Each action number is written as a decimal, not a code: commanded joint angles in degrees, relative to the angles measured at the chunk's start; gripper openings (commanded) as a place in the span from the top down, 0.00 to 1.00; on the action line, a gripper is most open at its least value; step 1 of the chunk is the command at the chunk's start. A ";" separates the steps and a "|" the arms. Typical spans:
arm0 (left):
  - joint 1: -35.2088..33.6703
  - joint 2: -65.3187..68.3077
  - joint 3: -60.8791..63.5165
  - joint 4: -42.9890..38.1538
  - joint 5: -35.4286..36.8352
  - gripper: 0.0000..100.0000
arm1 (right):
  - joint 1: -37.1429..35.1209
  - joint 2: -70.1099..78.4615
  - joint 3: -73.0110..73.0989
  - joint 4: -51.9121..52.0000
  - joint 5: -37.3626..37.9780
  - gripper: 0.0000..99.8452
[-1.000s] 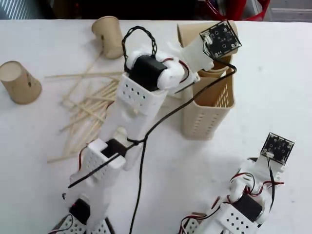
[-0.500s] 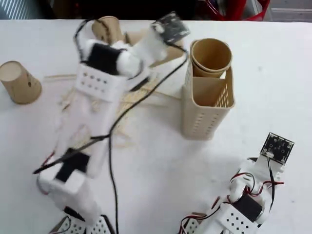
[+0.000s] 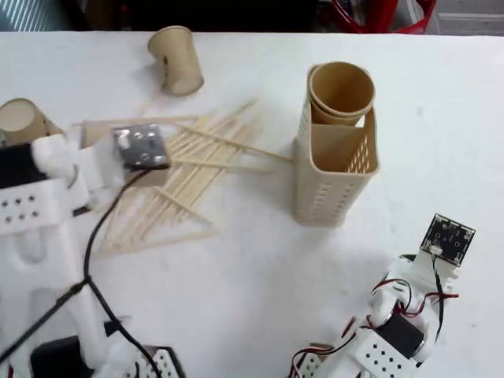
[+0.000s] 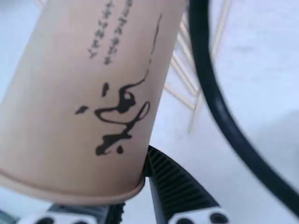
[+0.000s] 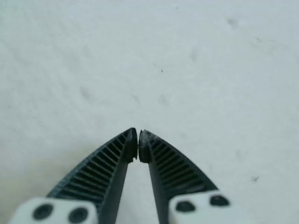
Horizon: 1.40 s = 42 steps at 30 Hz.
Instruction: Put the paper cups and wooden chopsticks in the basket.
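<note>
- The left gripper [image 4: 136,183] is clamped on a paper cup [image 4: 88,93]. One black ribbed finger [image 4: 173,186] presses against the outside of the wall just at the rim, and the other is hidden behind the cup.
- In the high view this held cup [image 3: 93,131] shows as a brown strip beside the left arm's wrist camera, at the left end of the chopstick heap.
- A black cable [image 4: 219,107] crosses the left wrist view next to the held cup, with chopsticks on the white table behind it.
- The right gripper [image 5: 138,140] has its fingers together, tips touching, with nothing between them. It hangs over bare white table [image 5: 149,56]. The right arm sits at the near right corner, well apart from the basket.
- The chopsticks [image 3: 185,177] lie loose in a fan on the table, between the left arm and the basket [image 3: 335,189]. The longest ones reach close to the basket's left wall.
- The basket stands upright right of centre. Two nested cups [image 3: 340,90] stand mouth-up in its compartment farther from the arms.
- One loose cup [image 3: 177,59] lies on its side near the far edge of the table, beyond the chopsticks.
- Another cup [image 3: 20,116] stands at the left edge, partly hidden behind the left arm.
</note>
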 commanded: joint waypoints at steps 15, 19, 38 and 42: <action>-51.12 -8.22 10.55 -34.73 -68.13 0.98 | 0.31 0.40 0.35 -0.57 0.70 0.98; -53.58 -8.22 13.80 -36.13 -77.27 0.98 | 0.31 0.40 0.35 -0.57 0.70 0.98; -30.20 -12.62 30.68 -26.46 -38.86 0.98 | 0.31 0.40 0.35 -0.57 0.70 0.98; -29.93 -14.02 42.02 -26.64 -38.24 0.98 | 0.40 0.40 0.35 -0.57 0.70 0.98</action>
